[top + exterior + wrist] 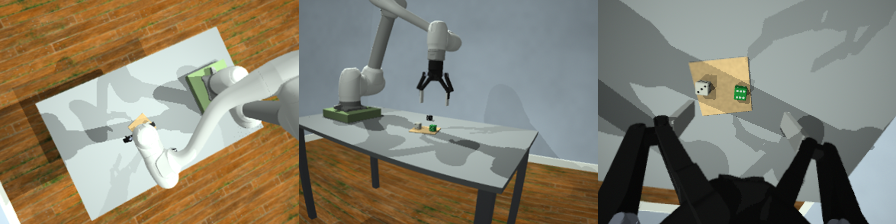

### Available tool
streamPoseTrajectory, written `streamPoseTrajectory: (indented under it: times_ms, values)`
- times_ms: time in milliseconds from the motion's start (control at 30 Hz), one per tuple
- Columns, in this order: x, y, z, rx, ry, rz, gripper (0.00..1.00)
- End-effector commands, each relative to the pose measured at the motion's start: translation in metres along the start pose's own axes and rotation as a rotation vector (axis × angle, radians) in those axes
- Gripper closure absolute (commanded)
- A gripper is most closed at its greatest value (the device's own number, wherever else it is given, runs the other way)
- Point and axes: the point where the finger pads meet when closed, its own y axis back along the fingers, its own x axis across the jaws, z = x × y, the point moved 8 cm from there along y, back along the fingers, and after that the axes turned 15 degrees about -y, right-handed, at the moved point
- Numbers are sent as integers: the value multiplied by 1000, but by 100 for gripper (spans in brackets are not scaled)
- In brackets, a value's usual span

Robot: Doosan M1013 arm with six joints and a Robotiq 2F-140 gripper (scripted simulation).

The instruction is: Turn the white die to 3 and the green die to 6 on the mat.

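Note:
A tan mat (723, 67) (423, 130) (138, 123) lies on the grey table (482, 160). A white die (702, 88) (418, 125) sits flat on the mat's left part, with a few dark pips on top. A green die (741, 93) (432, 128) sits flat on the mat's right part, showing six pips on top. A small black die (429, 117) stands on the table just behind the mat and is out of the wrist view. My gripper (740, 113) (434, 100) is open and empty, hanging well above the mat. In the overhead view the wrist hides both dice.
The arm's green base block (198, 89) (352, 113) stands at one end of the table. The table's edge (858, 165) runs well clear of the mat on every side. A wooden floor (76, 30) surrounds the table.

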Motion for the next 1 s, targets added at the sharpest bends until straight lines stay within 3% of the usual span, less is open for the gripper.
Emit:
streamPoseTrajectory:
  times_ms: [0, 267, 967]
  values:
    - [0, 11, 0, 0, 0, 0, 0]
    - [0, 41, 0, 0, 0, 0, 0]
    - [0, 47, 0, 0, 0, 0, 0]
